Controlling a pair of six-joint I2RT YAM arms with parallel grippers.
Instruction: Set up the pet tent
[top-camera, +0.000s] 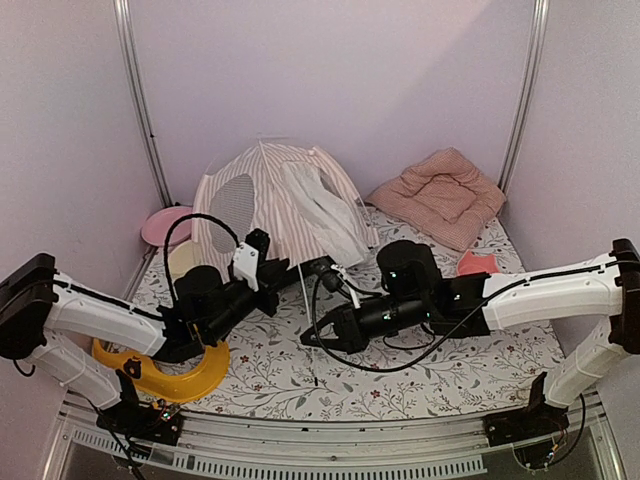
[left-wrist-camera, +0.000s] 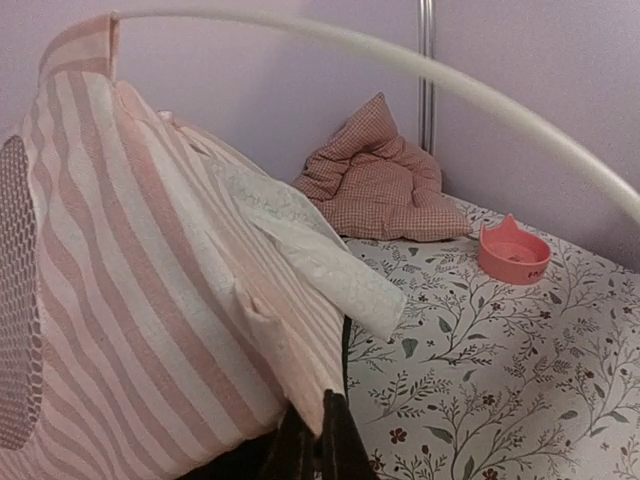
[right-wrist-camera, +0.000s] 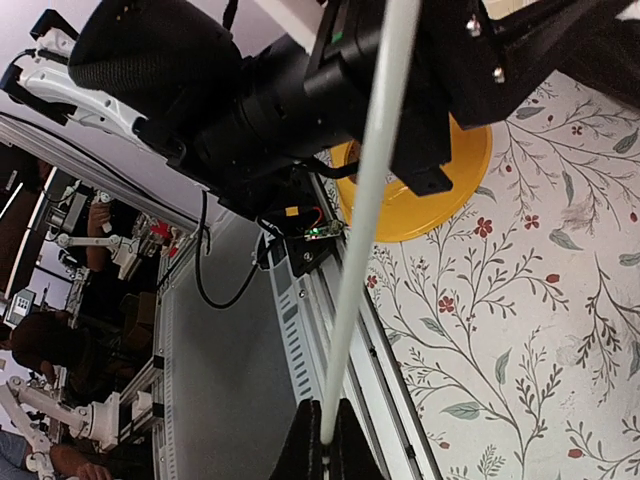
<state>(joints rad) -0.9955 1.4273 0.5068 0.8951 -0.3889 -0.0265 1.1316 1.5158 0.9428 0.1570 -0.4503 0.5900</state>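
At the back of the table (top-camera: 450, 370), near the rear wall, stands the pet tent (top-camera: 275, 200), with its dome raised and its white curtain hanging at the front. In the top view its lower front edge is hidden behind the two arms, and the left wrist view cuts off most of it. A yellow ring (top-camera: 190, 375) lies partly under the left arm, and a pink plate (top-camera: 160, 225) shows only in part, just left of the tent. The left pincer (left-wrist-camera: 315, 420) has its fingers together at the bottom corner of the striped cloth and touches it; whether cloth is caught between them I cannot tell. The right pincer (right-wrist-camera: 325, 440) is clamped on a thin white pole (right-wrist-camera: 370, 200), which runs up past the left arm; its far end is cut off by the frame
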